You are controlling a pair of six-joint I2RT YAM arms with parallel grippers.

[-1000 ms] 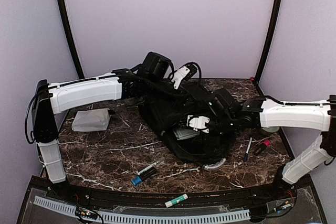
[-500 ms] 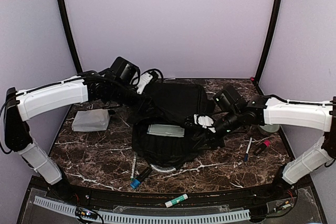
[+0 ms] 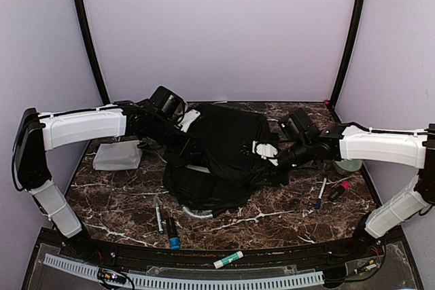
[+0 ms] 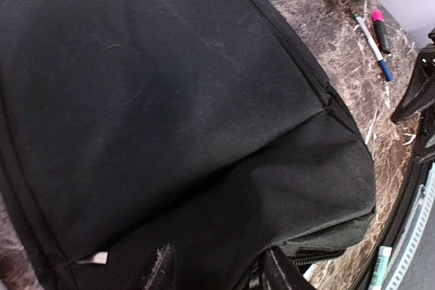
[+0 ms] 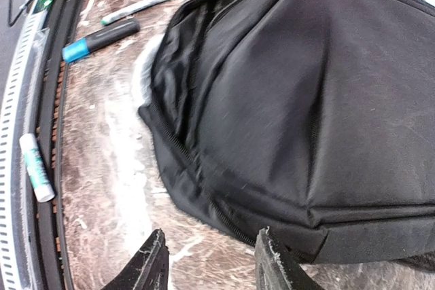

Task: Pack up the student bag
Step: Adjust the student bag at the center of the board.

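The student bag (image 3: 217,151) is a large black backpack lying flat in the middle of the marble table. It fills the left wrist view (image 4: 170,100) and the upper right of the right wrist view (image 5: 306,93). My left gripper (image 3: 194,139) is at the bag's back left part, with its jaws apart (image 4: 221,273) and black fabric under them. My right gripper (image 3: 270,157) is at the bag's right side. It is open and empty (image 5: 212,266), just above the table beside the zippered edge.
A grey pouch (image 3: 117,156) lies at the left. A blue-capped marker (image 3: 172,232) and a pen (image 3: 158,214) lie in front of the bag. A green-white marker (image 3: 228,259) rests on the front rail. A blue pen (image 3: 320,193), pink highlighter (image 3: 340,189) and bowl (image 3: 348,166) sit at the right.
The bag, held up a second ago, has dropped flat and shifted left, and its opening is now covered. The marker and pen in front were pushed left. My left gripper is still at the bag.
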